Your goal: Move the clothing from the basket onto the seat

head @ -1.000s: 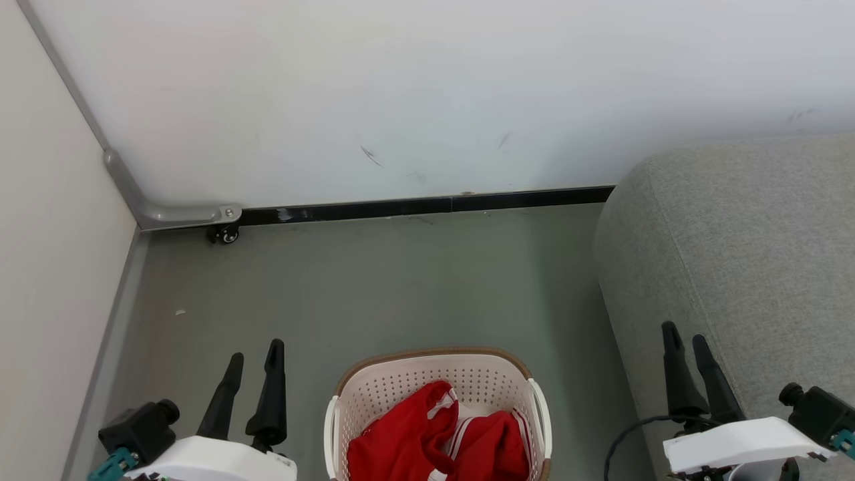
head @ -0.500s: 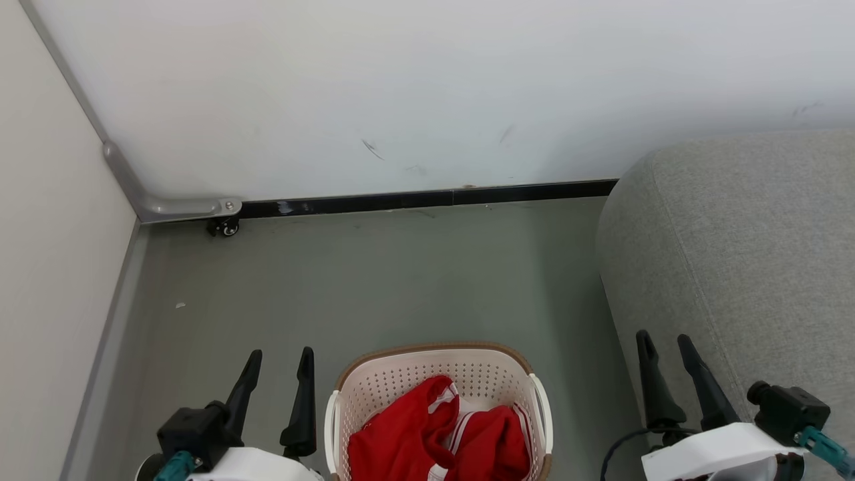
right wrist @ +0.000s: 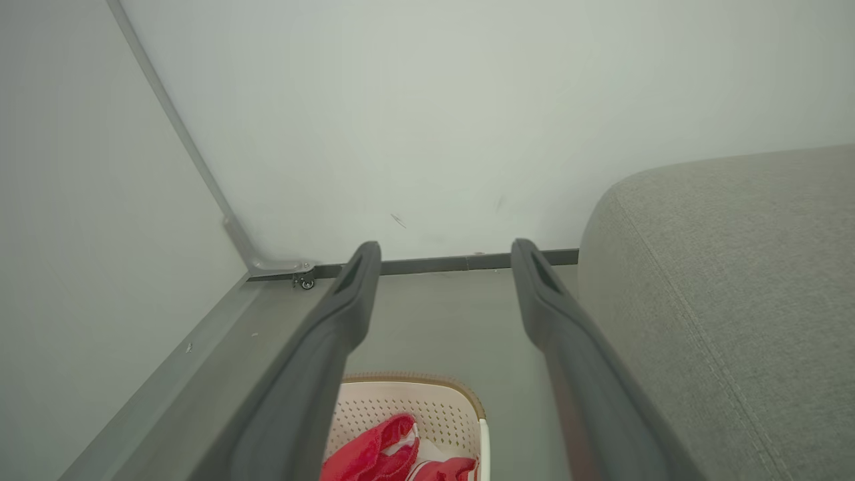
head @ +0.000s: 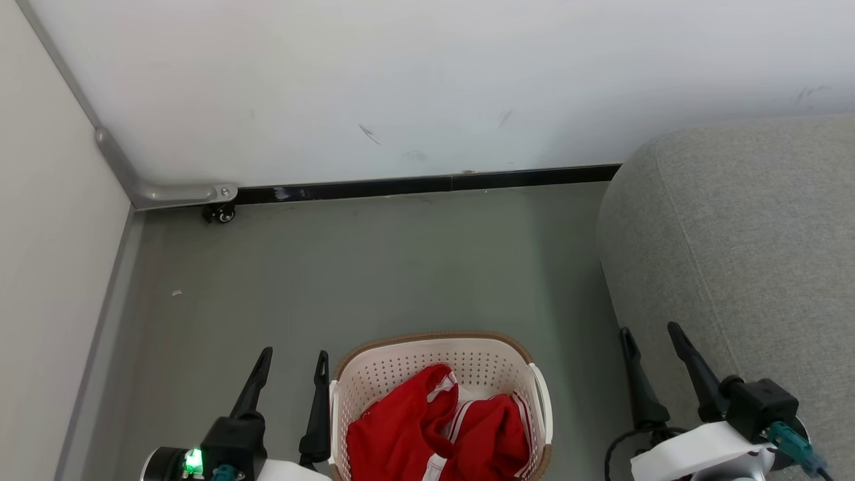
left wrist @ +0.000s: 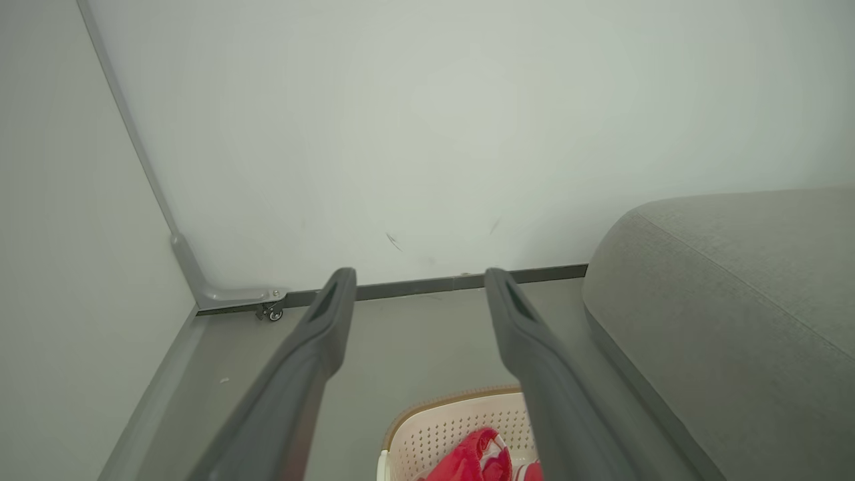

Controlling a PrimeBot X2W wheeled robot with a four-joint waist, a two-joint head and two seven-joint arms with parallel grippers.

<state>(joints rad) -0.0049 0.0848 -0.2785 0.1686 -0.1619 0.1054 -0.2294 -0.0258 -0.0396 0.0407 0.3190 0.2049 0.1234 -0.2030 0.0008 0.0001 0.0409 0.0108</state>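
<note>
Fabric first: the clothing (head: 437,427) is bright red, soft and crumpled, with white stripes along its folds, heaped inside the basket (head: 434,353). The basket is cream plastic, a rounded rectangle with walls pierced by rows of small holes, a brown band round the rim and a white handle on each side. The seat (head: 755,254) is a large cushion in light grey woven upholstery, rounded at the corner, with a stitched seam.

The floor (head: 374,267) is smooth, dull grey-green. A white wall (head: 427,80) with a few dark scuffs meets it along a black skirting strip (head: 427,185). A pale panel (head: 47,280) closes the 9 o'clock side, and at 10 o'clock a grey metal bracket (head: 167,196) has a small black caster (head: 219,214) under it.

The basket stands on the floor at 6 o'clock and the seat takes the 3 o'clock side, apart from it. The left gripper (head: 294,353) hangs at 7 o'clock, just beside the basket's left handle, its two dark fingers spread wide and empty. The right gripper (head: 648,329) is at 5 o'clock, between basket and seat, fingers likewise wide and empty. The clothing lies at 4 o'clock from the left gripper and 8 o'clock from the right, touched by neither
</note>
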